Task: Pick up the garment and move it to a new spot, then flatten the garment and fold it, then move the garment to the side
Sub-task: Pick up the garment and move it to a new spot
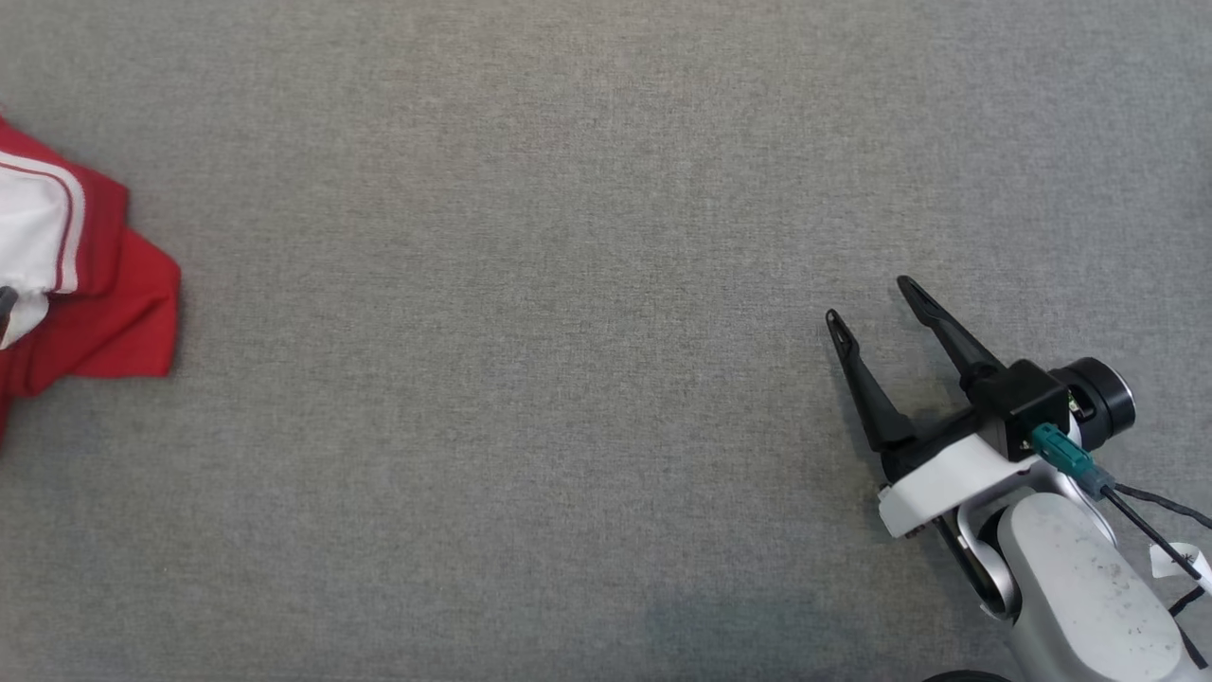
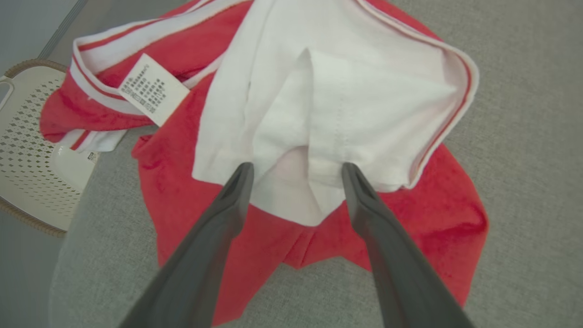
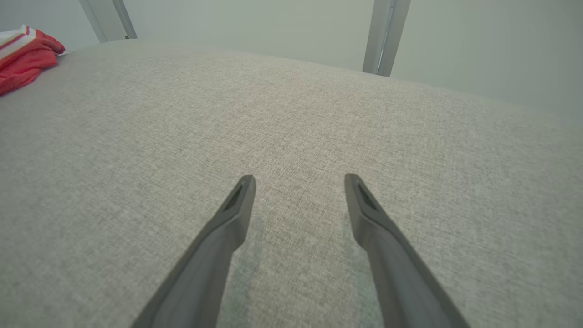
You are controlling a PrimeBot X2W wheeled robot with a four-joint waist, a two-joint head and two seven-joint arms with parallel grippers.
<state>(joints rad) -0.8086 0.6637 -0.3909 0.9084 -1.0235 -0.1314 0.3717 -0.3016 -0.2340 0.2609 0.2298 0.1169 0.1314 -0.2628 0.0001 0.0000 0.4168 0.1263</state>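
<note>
My left gripper (image 2: 297, 167) hangs open right over the white panel of the red-and-white garment (image 2: 319, 91) at the left edge of the table (image 1: 568, 379); my right gripper (image 1: 869, 299) is open too, well apart from it.

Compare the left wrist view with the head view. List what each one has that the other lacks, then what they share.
Left wrist view: the left gripper, jaws open, over the white part of the garment; a printed care label; a perforated basket at that view's left edge.
Head view: the right gripper, jaws open, over bare cloth.
Both: the red and white garment, crumpled on the grey surface.
</note>
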